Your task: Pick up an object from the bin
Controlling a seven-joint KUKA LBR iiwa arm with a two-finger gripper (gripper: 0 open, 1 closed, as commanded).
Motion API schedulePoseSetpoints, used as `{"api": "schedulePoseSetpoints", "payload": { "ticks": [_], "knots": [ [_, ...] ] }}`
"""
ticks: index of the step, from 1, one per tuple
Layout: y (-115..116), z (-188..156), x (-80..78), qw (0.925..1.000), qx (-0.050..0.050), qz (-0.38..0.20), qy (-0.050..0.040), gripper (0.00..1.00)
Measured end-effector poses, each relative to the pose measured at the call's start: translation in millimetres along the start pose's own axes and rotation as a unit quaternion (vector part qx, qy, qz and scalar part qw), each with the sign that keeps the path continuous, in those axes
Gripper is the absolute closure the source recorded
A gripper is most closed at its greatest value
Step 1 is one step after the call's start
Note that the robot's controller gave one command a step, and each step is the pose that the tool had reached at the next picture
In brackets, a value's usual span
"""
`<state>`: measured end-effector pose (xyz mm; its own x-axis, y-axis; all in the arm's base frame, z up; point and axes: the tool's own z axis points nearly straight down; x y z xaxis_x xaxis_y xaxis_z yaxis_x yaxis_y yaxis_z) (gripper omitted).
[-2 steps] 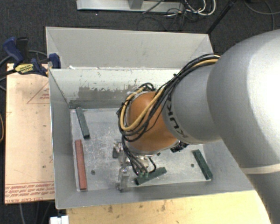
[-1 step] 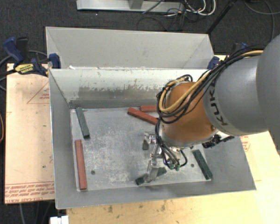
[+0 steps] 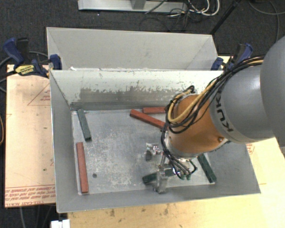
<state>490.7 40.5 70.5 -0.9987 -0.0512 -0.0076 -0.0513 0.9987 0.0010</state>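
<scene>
From where I stand, the gripper (image 3: 160, 180) sits low near the front wall of the bin (image 3: 114, 151). I cannot tell whether it is spread or closed. A short dark green block (image 3: 149, 178) lies just beside it at nine o'clock. I'd centre on that block, then lift straight up.

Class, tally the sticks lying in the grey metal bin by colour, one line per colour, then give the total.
Red-brown sticks: 3 (left-wall stick, back stick, slanted stick)
Dark green sticks: 3 (back-left stick, right stick partly under the arm, short green piece beside the gripper)
Total: 6
</scene>
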Motion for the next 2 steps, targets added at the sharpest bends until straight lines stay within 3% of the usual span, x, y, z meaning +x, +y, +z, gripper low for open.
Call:
{"api": "schedulePoseSetpoints", "payload": {
  "ticks": [1, 2],
  "knots": [
    [0.7, 0.2, 2.0, 1.0000, 0.000, 0.000, 0.0041, 1.00],
    [-18.8, -144.7, -18.7, 1.0000, 0.001, -0.004, -0.0014, 1.00]
  ]
}}
